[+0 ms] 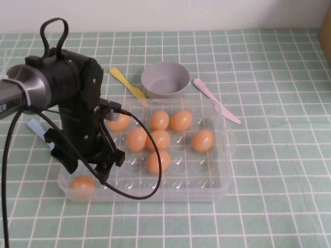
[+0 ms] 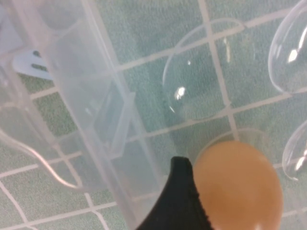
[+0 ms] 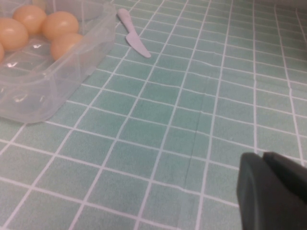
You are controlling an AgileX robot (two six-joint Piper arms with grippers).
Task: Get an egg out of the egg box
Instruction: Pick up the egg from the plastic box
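Observation:
The clear plastic egg box (image 1: 220, 192) lies in the middle of the table with several orange-tan eggs in it. One egg (image 1: 83, 183) sits alone in the front left corner dimple. My left gripper (image 1: 87, 170) hangs over that corner, open, with its jaws above this egg. In the left wrist view one black finger (image 2: 175, 201) appears next to the egg (image 2: 237, 184); the other finger is out of frame. My right gripper (image 3: 268, 160) is shut and empty, well above the tablecloth to the right of the box (image 3: 29, 103).
A grey round bowl (image 1: 165, 80) stands behind the box. A yellow spatula (image 1: 126, 84) lies at its left and a pink plastic knife (image 1: 217, 102) at its right. A pale blue utensil (image 1: 35, 127) lies left of the box, partly hidden by my left arm.

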